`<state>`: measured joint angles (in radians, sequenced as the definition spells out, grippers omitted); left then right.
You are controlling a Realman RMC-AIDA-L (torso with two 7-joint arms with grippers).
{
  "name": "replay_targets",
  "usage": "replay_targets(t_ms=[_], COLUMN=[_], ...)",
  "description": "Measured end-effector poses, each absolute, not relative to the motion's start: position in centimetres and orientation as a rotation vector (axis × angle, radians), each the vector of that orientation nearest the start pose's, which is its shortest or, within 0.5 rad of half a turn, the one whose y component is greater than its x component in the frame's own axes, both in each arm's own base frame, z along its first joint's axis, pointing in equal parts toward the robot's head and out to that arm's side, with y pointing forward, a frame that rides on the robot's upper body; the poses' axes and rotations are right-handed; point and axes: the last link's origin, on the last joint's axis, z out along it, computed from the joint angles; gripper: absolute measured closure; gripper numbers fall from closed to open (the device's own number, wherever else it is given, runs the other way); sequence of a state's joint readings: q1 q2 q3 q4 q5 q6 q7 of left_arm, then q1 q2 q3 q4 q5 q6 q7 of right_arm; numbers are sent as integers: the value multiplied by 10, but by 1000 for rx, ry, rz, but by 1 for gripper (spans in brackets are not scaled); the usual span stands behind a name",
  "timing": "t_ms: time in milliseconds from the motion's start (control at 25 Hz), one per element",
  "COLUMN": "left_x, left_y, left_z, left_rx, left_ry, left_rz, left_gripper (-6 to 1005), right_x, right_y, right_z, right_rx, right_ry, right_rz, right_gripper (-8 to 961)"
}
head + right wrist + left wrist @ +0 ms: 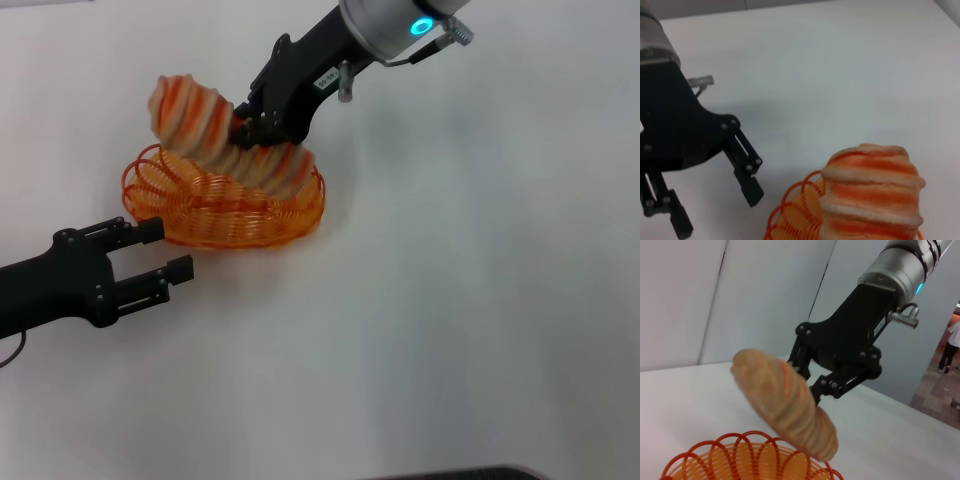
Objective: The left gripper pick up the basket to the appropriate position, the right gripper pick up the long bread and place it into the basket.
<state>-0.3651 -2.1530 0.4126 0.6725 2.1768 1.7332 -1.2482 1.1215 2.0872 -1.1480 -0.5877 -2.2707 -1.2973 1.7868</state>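
**Long bread held tilted over basket — placement step under way**

Long bread hanging clamped near its middle in the right gripper, fingers closed on the loaf from its far side. Sitting at a steep tilt: lower end dipping inside the orange wire basket, upper end sticking up and out past the rim on the robot's left. Confirmed in the left wrist view: loaf slanting down toward the scalloped loops, lower tip just above or at rim level; contact with the basket floor not determinable.

Basket resting on the white table, apparently already positioned. Left gripper parked just beside the basket's near-left rim, fingers spread wide, holding nothing, not touching the wire. Same gripper showing in the right wrist view, clear of the loaf.

Judged step: second half of the task, lowering the bread into the basket. Not yet released.

Next move calling for: levelling the loaf along the basket's long axis, bringing the raised end down inside the rim, then opening the fingers. Risk noted: releasing at the current tilt, leaving the loaf propped on the loops or tipping the light basket.
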Motion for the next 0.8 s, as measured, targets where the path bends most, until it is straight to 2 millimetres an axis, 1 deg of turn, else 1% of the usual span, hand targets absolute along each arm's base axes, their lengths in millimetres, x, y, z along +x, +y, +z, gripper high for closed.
replay_targets(t_ms=[240, 480, 600, 640, 680, 800], left_x=[-309, -307, -307, -307, -308, -308], left_y=[255, 259, 261, 262, 262, 263], left_z=[-8, -7, -7, -7, -7, -6], left_rx=[-2637, -2637, -2635, -2635, -2633, -2624], left_ry=[-775, -779, -785, -788, -791, -803], left_rz=[-802, -800, -793, -789, -789, -788], left_gripper=[310, 311, 311, 311, 311, 311], right_x=[84, 87, 93, 97, 97, 114], right_y=[415, 412, 407, 403, 403, 388], right_z=[-85, -83, -78, -71, -71, -53], right_rx=[-3031, -3049, -3068, -3068, -3068, -3057], right_ry=[154, 182, 220, 248, 248, 322], right_rz=[-172, -126, -44, 52, 52, 313], right_gripper=[759, 598, 418, 358, 305, 146])
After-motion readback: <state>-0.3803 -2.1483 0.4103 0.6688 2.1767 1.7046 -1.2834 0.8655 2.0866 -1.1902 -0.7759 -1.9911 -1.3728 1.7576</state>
